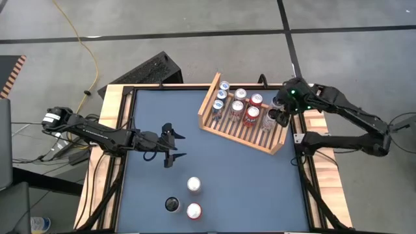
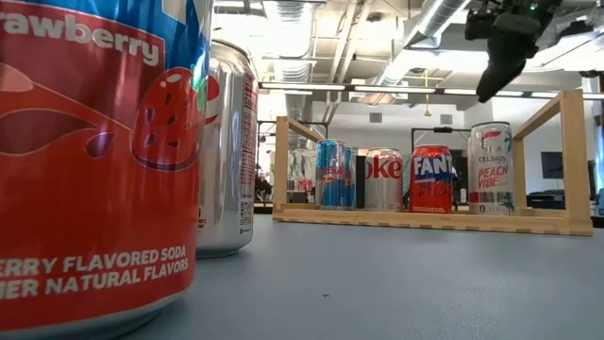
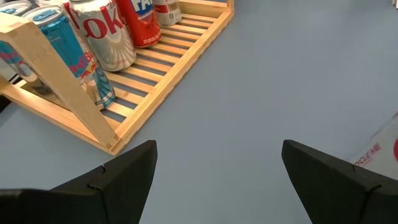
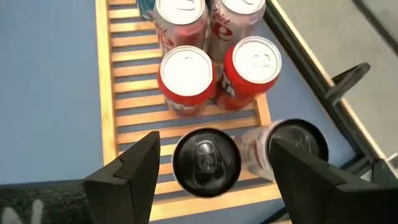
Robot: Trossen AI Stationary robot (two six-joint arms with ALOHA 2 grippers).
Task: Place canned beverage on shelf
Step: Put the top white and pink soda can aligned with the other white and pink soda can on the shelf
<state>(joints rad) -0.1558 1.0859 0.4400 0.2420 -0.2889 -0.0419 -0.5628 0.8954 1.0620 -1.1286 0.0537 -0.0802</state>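
Note:
The light wooden shelf (image 1: 242,127) lies at the table's far right and holds several cans upright on its slats. My right gripper (image 4: 211,174) is open above the shelf's right end (image 1: 281,116). Its fingers stand on either side of a black-topped can (image 4: 205,160), above it. A second black-topped can (image 4: 300,144) stands beside that one. In the low view my right gripper (image 2: 498,66) hangs clear above the Celsius can (image 2: 491,170). My left gripper (image 1: 174,146) is open and empty over the table's middle left, and it also shows in its wrist view (image 3: 217,180).
Three loose cans stand near the table's near edge: a white-topped one (image 1: 194,185), a black-topped one (image 1: 172,205) and a red one (image 1: 194,211). Two red cans (image 4: 186,78) stand close to the left of the black-topped ones on the shelf. Blue tabletop (image 1: 247,182) lies between shelf and loose cans.

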